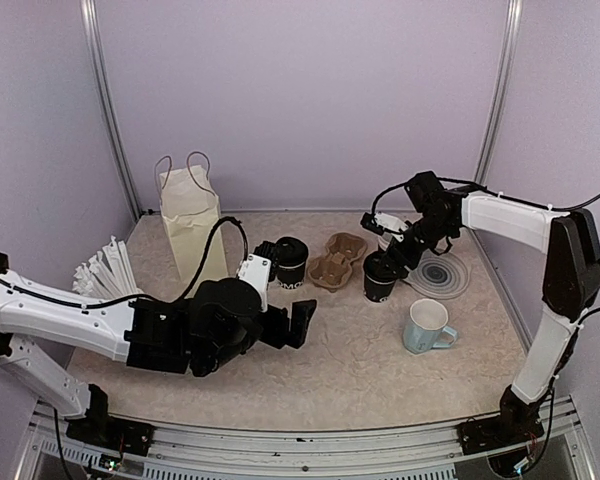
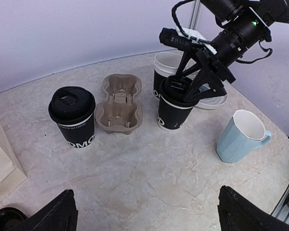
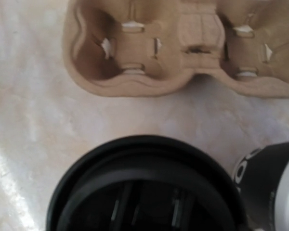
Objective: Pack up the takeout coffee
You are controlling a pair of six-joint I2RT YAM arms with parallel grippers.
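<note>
One takeout coffee cup (image 1: 291, 262) (image 2: 73, 118) stands lidded, left of the brown cardboard carrier (image 1: 337, 260) (image 2: 119, 103) (image 3: 183, 48). A second black cup (image 1: 379, 280) (image 2: 173, 111) stands right of the carrier. My right gripper (image 1: 384, 260) (image 2: 182, 89) sits on its top, fingers opening on either side of a black lid (image 3: 144, 187) that lies slightly tilted on the rim. Behind it an open black cup (image 2: 164, 65) (image 3: 272, 175) shows its white inside. My left gripper (image 1: 292, 325) (image 2: 147, 204) hovers open over bare table, nearer than the cups, with nothing between its fingers.
A light-blue mug (image 1: 427, 327) (image 2: 241, 137) stands at the near right. A grey round plate (image 1: 442, 276) lies behind it. A paper bag (image 1: 190, 222) stands at the back left with a fan of white strips (image 1: 105, 270) beside it. A loose black lid (image 2: 4, 222) lies near my left finger.
</note>
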